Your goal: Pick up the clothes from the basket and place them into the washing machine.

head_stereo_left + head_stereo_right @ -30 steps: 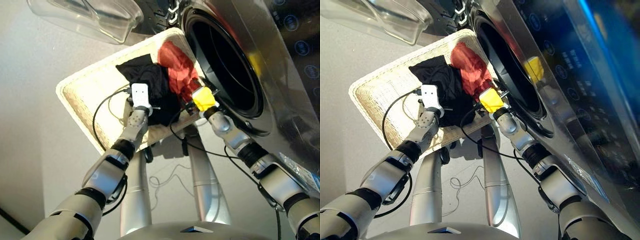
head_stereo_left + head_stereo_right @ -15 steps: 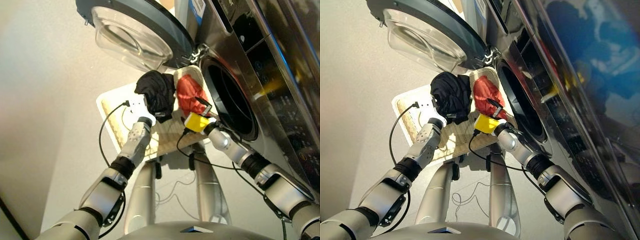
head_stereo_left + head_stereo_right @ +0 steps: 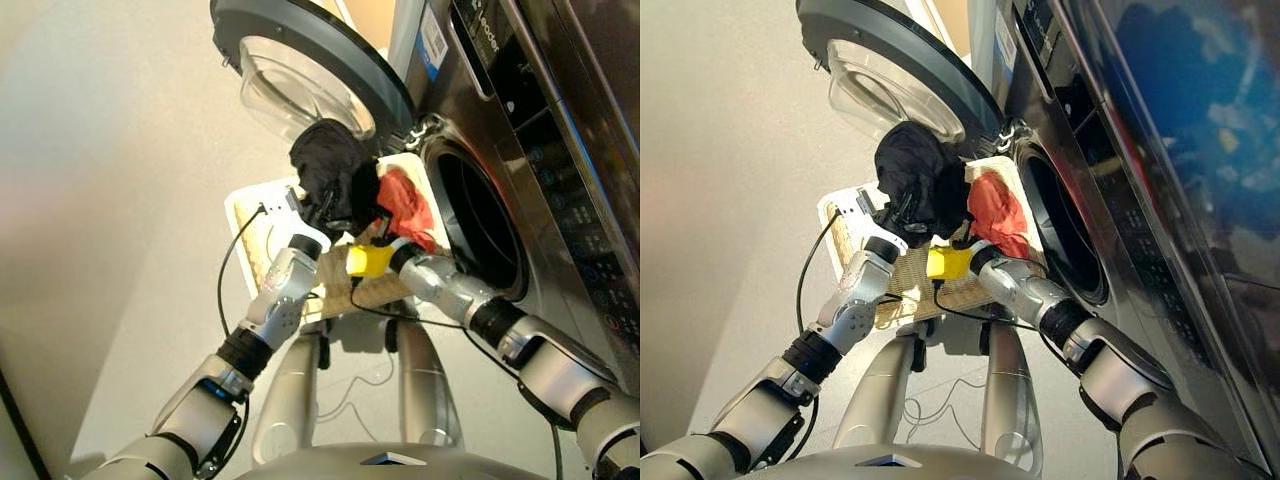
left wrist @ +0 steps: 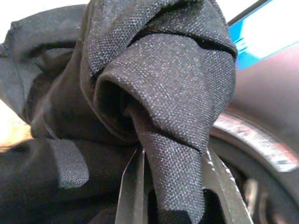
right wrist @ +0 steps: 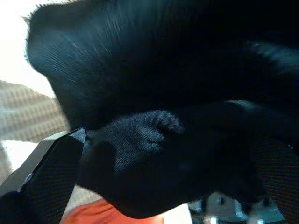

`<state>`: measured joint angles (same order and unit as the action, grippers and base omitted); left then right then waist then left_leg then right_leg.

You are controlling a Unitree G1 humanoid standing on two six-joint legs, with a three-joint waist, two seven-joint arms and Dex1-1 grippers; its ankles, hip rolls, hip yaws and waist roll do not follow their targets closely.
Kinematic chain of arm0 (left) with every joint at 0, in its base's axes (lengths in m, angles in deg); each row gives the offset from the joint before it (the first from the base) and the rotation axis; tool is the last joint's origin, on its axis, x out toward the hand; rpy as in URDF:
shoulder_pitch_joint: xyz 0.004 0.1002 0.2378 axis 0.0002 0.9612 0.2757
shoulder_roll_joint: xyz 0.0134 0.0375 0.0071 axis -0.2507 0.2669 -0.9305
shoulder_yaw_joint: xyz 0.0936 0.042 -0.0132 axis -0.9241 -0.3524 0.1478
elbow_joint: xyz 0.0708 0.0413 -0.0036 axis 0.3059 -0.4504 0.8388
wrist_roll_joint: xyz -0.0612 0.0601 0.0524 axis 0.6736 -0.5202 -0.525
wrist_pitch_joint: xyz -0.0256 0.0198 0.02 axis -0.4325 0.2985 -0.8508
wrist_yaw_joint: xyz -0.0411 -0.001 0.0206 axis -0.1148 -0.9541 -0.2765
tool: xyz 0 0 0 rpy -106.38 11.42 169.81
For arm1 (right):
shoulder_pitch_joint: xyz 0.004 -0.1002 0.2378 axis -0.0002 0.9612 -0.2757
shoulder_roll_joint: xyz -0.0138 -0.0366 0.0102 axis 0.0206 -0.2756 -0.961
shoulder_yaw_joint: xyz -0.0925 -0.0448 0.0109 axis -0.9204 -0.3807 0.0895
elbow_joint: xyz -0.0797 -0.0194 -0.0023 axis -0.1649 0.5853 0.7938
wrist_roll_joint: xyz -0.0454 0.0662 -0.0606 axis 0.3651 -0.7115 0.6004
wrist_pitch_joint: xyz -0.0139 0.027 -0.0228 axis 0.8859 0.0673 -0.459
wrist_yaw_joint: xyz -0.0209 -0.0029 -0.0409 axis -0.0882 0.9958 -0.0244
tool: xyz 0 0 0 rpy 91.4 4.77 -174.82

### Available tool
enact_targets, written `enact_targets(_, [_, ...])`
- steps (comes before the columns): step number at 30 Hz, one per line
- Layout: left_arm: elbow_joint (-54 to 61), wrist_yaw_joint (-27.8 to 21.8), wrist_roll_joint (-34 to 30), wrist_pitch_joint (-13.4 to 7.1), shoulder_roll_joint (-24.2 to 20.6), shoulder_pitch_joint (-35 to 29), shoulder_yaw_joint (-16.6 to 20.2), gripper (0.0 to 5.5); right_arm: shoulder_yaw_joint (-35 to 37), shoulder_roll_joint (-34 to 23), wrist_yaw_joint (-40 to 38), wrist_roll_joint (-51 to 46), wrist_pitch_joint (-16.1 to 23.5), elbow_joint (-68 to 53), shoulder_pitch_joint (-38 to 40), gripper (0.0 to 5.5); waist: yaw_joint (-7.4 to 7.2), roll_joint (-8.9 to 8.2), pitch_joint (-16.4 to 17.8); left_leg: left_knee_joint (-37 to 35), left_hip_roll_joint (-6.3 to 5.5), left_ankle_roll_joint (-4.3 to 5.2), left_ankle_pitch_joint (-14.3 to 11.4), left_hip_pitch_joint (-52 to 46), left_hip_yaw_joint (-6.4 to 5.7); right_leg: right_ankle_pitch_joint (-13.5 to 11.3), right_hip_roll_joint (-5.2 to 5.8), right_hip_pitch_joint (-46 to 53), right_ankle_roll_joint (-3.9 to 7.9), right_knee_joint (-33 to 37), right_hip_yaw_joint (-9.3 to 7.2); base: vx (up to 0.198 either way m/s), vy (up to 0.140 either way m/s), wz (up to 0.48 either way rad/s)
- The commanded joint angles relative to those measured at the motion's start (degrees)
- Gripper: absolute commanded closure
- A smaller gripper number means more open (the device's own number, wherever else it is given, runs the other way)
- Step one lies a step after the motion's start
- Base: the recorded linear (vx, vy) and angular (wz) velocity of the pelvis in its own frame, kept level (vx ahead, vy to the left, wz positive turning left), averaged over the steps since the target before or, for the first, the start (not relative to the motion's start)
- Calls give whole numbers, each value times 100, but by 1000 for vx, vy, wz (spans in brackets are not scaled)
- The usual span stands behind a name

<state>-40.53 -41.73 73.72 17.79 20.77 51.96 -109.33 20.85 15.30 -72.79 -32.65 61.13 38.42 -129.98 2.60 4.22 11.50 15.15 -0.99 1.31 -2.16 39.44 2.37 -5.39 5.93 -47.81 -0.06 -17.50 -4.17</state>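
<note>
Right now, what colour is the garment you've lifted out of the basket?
Black. The garment shows its dark weave best in the left wrist view, held by the left hand.

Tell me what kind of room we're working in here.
Probably a home laundry area: a front-loading washing machine with its round door swung open, and a cream wicker basket holding clothes, with a black garment lifted above it.

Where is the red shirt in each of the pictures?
Left eye view: the coral-red garment lies in the basket, by the washing machine's drum mouth.
Right eye view: the same cloth, right of the lifted black garment.
Left wrist view: not in it.
Right wrist view: an orange-red sliver under the black cloth.
Shared landmark: the black garment shows in all four.
</note>
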Motion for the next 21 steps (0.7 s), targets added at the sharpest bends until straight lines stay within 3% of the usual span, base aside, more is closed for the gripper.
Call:
enact_targets(1, [1032,-351,334,-21,-205,266,-156,550,352,309,-525,244,-167,-13,-441,0,35,234,-298,105,-323,-233,203,500,156,-163,-92,308,363,599,-82,0,0,0])
enact_targets(6, [1357,-353,610,48,-320,421,-367,550,765,507,-1156,358,-480,275,-664,0,117,310,-334,114,-320,-251,208,555,150,-156,-94,257,362,593,-69,0,0,0])
enact_targets(11, [1541,-354,711,77,-498,524,-545,550,927,663,-1474,264,-501,227,-813,0,165,348,-363,135,-314,-257,208,590,152,-156,-93,199,356,556,-64,0,0,0])
enact_targets(12, [1526,-364,714,99,-508,533,-575,550,924,676,-1463,205,-463,182,-831,278,165,343,-366,133,-310,-256,210,593,153,-156,-90,198,354,556,-61,0,0,0])
enact_targets(15, [1450,-371,712,99,-502,529,-660,550,892,686,-1374,2,-328,19,-854,550,168,331,-375,146,-306,-263,201,594,150,-159,-87,180,351,547,-44,0,0,0])
enact_targets(20, [1340,-394,714,73,-485,561,-671,550,868,556,-1384,-136,-92,-297,-669,550,132,321,-389,157,-300,-269,195,596,146,-148,-87,162,353,532,-29,20,-1,1])
enact_targets(21, [1323,-384,714,52,-492,587,-670,498,873,558,-1405,-192,-51,-315,-598,550,159,338,-416,173,-267,-234,19,515,93,4,-126,227,391,492,-2,99,-10,5])
